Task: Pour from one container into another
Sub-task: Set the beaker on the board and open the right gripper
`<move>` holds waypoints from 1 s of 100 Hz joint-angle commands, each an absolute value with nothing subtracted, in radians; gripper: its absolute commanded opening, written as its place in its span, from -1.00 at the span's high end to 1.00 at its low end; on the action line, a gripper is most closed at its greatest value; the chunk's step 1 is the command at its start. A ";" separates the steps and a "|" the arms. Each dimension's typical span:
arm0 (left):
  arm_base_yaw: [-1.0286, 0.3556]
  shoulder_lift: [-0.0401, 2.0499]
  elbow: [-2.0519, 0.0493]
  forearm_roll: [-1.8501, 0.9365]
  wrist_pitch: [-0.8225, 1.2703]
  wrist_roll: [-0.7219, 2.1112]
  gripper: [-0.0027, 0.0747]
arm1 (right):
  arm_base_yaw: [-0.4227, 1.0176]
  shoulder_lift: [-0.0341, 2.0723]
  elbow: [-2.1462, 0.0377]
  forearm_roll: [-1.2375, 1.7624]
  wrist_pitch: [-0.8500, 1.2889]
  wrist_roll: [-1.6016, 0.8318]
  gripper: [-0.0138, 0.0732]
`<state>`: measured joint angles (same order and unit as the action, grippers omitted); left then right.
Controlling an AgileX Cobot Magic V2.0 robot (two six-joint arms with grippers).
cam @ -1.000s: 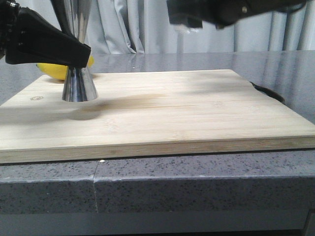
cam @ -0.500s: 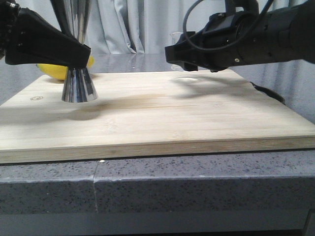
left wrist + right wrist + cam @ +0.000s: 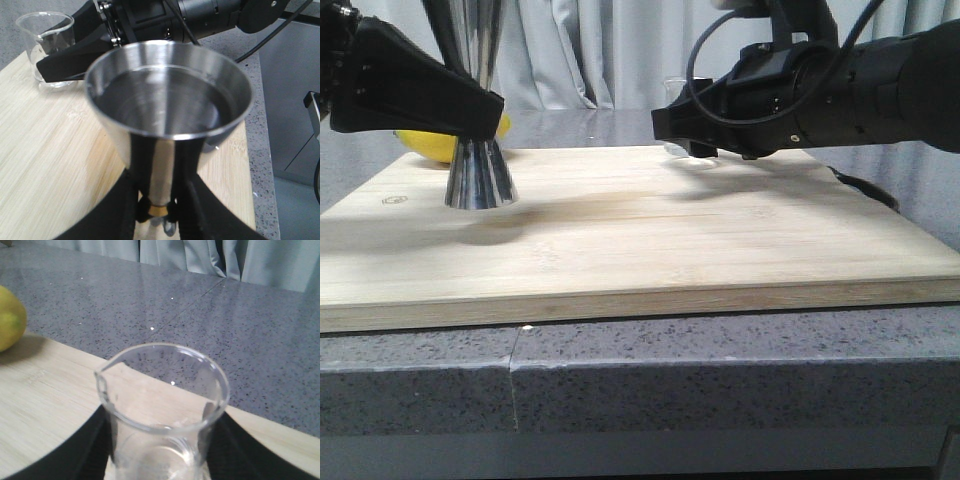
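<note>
The steel jigger [image 3: 478, 175] is held upright just above the far left of the bamboo board [image 3: 670, 230]. My left gripper [image 3: 480, 125] is shut on its narrow waist, the fingers pinching at the gold band [image 3: 160, 210]. Its wide upper cup [image 3: 167, 95] fills the left wrist view. The clear glass beaker [image 3: 162, 405] sits upright and looks empty at the board's far edge, right of centre. Only part of it shows in the front view. My right gripper [image 3: 672, 125] is shut on it, black fingers [image 3: 97, 445] against both sides of the glass.
A yellow lemon [image 3: 428, 145] lies behind the jigger by the board's far left corner. A black cable [image 3: 865, 185] runs along the board's right edge. The board rests on a grey speckled counter [image 3: 720, 370], with curtains behind.
My right arm has come down from high above the board with the beaker, which is now low at the board's far edge. The left gripper and jigger have stayed still.
</note>
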<state>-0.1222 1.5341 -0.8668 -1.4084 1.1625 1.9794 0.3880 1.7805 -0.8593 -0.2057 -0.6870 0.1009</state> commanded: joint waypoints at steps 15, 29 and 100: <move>-0.129 1.494 -0.895 -1.480 1.246 1.969 0.98 | 0.382 1.771 -0.882 -0.196 -0.804 0.105 0.28; -0.129 1.494 -0.895 -1.480 1.246 1.965 0.98 | 0.382 1.791 -0.882 -0.196 -0.819 0.105 0.28; -0.129 1.494 -0.895 -1.480 1.246 1.963 0.98 | 0.382 1.800 -0.882 -0.201 -0.737 0.105 -0.04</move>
<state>-0.1222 1.5341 -0.8668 -1.4063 1.1625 1.9717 0.3880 1.8335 -0.8651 -0.2052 -0.7349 0.1009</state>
